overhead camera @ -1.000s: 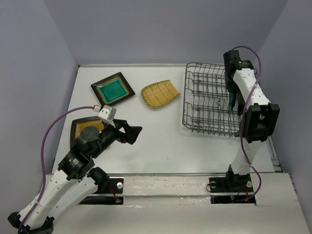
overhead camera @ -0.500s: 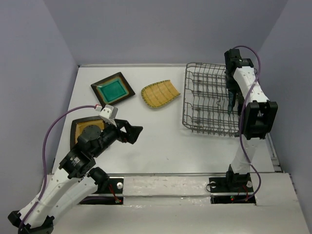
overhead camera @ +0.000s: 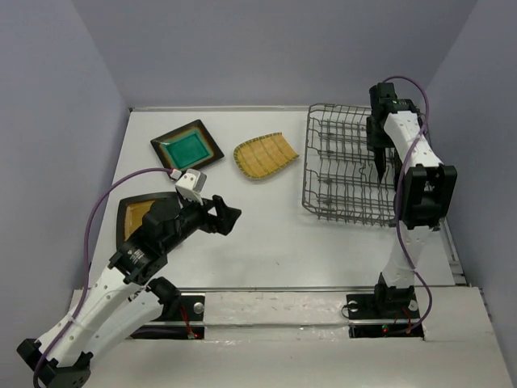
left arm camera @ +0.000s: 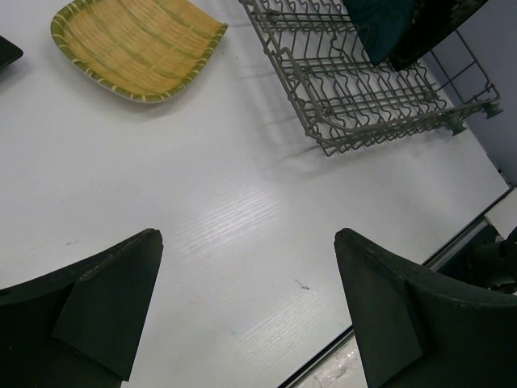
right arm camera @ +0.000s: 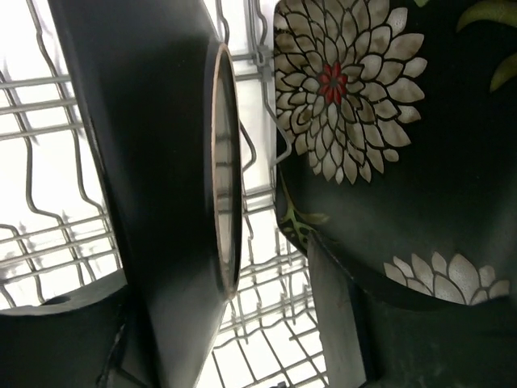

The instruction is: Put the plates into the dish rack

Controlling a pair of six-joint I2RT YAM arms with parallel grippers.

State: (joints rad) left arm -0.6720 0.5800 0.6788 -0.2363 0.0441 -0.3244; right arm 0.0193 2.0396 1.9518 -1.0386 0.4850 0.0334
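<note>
Over the last second the right hand (overhead camera: 378, 162) has drawn slightly toward the far side of the dish rack (overhead camera: 339, 174), and the left arm has come down and reached a little further over the worktop (overhead camera: 266, 234).

Two plates stand on edge among the tines at the rack's right side: the plain teal plate (left arm camera: 376, 28) and, just beside it, the black plate with white floral pattern (right arm camera: 388, 121). In the right wrist view the teal plate sits edge-on between the right hand's fingers (right arm camera: 335, 315). They are spread wider than the plate, and rack wire shows in the gap between its rim and one finger, so the hand is not clamping it.

Left of the rack, flat on the worktop, lies the yellow ribbed plate (overhead camera: 262, 155), and further left the dark-rimmed plate with teal centre (overhead camera: 187, 147). The dark-rimmed plate with mustard centre (overhead camera: 131, 217) lies nearer, partly hidden under the left arm.

The left hand (overhead camera: 226, 217) hangs above bare worktop, fingers spread wide, holding nothing.
</note>
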